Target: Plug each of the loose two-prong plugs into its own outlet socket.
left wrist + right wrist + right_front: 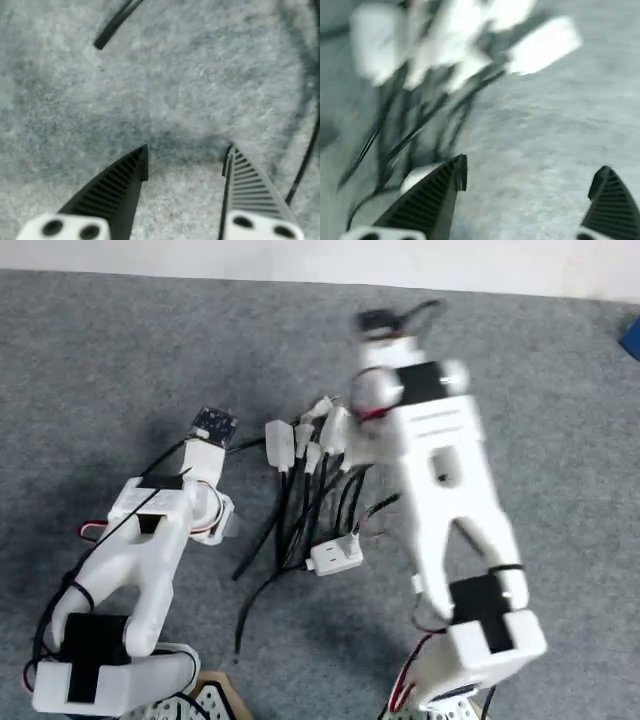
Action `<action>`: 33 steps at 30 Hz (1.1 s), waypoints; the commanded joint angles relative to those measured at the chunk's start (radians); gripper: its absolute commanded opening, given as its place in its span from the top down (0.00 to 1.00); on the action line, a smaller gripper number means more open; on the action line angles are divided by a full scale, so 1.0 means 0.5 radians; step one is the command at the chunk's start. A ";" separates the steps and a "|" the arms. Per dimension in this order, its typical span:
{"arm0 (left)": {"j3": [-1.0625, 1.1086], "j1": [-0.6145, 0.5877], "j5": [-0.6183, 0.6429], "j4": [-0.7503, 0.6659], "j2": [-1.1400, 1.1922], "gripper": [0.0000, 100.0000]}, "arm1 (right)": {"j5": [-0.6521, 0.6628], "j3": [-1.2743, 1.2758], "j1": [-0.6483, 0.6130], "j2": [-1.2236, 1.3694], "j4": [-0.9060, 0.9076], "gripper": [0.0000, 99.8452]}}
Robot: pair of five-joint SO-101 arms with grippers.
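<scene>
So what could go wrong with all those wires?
The black cables lie tangled in one heap, so lifting one white plug might drag its neighbours along. The right arm's open fingers are close to the crowded plugs and might pinch two at once.

The high camera hangs overhead and looks steeply down on the grey mat [120, 360]. It is far enough off to take in both arms: the left arm [140, 560] at 8 o'clock, the right arm [450, 500] at 4 o'clock. Each wrist camera sits just behind its gripper and faces out between parted fingers, close to the mat. The left gripper [188, 150] frames mat and a black cord [115, 25]. The right gripper [535, 165] faces the bundle of plugs [445, 45], which the high view shares near centre.
</scene>
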 commanded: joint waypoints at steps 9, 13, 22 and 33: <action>-0.318 0.446 -0.344 0.224 -0.029 0.73 | -0.018 -0.990 1.143 -0.391 0.222 0.63; -0.591 0.680 -0.448 0.574 -0.044 0.73 | 0.037 -0.753 1.600 -0.468 0.241 0.63; -0.852 1.085 -0.531 0.798 -0.029 0.73 | 0.267 1.315 1.530 -0.793 -0.744 0.63; -0.597 1.297 -0.531 0.703 -0.023 0.73 | 0.276 2.711 1.257 -1.281 -1.603 0.63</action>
